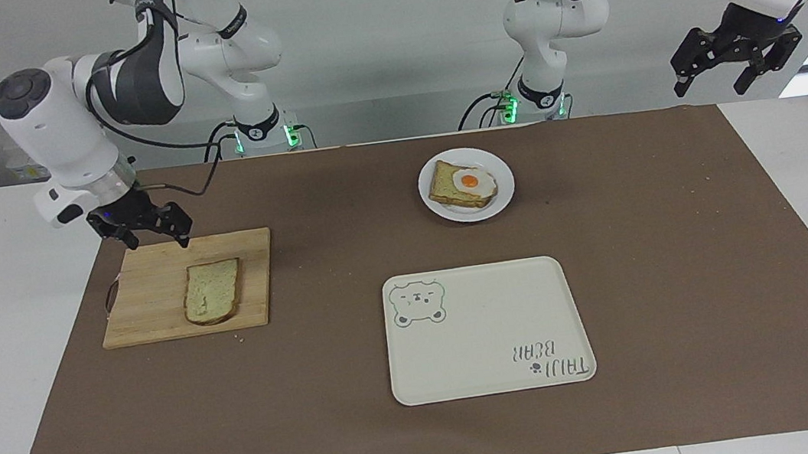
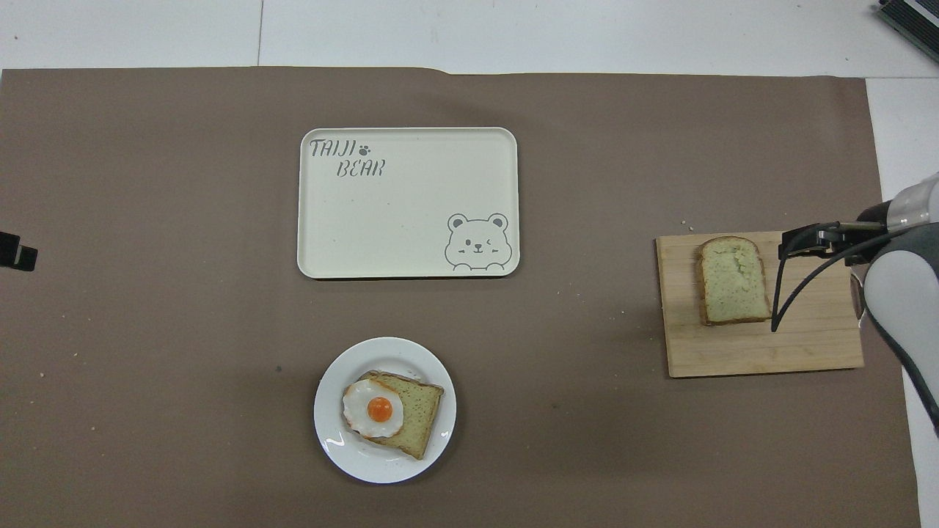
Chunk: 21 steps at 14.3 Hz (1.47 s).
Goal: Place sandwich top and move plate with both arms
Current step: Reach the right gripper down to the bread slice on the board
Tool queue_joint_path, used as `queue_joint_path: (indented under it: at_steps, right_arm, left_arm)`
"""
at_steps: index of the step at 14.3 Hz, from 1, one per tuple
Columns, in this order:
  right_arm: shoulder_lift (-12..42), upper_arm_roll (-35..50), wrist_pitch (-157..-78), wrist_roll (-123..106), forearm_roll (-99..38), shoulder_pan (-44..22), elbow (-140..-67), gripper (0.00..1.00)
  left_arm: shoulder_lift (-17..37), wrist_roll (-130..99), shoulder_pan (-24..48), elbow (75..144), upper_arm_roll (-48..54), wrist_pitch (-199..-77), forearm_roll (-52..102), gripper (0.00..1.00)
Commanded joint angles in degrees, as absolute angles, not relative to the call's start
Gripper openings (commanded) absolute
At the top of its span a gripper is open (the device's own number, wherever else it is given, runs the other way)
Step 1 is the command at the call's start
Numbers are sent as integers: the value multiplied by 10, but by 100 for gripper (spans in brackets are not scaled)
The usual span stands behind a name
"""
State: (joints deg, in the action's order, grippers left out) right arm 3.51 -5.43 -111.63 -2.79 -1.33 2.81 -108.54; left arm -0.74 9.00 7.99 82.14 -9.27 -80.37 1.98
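On the wooden cutting board (image 1: 150, 293), toward the right arm's end of the table: sandwich top (image 1: 211, 291), lying flat. Right gripper (image 1: 155, 236) over the board's robot-side edge, fingers spread, holding nothing. Left gripper (image 1: 735, 62) waits raised, fingers spread, holding nothing. White plate (image 1: 501, 186) carries egg toast (image 1: 462, 183).

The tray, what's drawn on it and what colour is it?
The tray is cream with a grey winking bear and "TAIJI BEAR" lettering; clearest in the overhead view.
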Motion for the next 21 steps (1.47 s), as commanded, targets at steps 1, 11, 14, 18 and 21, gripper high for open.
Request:
queue_joint_path:
  at_steps: [1,11,14,18,21]
  right_arm:
    - [47,-50,-1172,-74,-34,47,-1120,100]
    - [142,-49,-1243,-141,-89,66,-1146,100]
    - [142,-49,-1245,-142,-92,66,-1159,70]
    - [142,-49,-1252,-141,-93,66,-1164,0]
    - [142,-49,-1252,-135,-93,65,-1164,0]
  left_arm:
    - [-20,91,83,834,-94,-801,14,100]
    - [-20,91,83,834,-94,-801,14,100]
    - [-20,91,83,834,-94,-801,14,100]
    - [-20,91,83,834,-94,-801,14,100]
    - [-20,91,83,834,-94,-801,14,100]
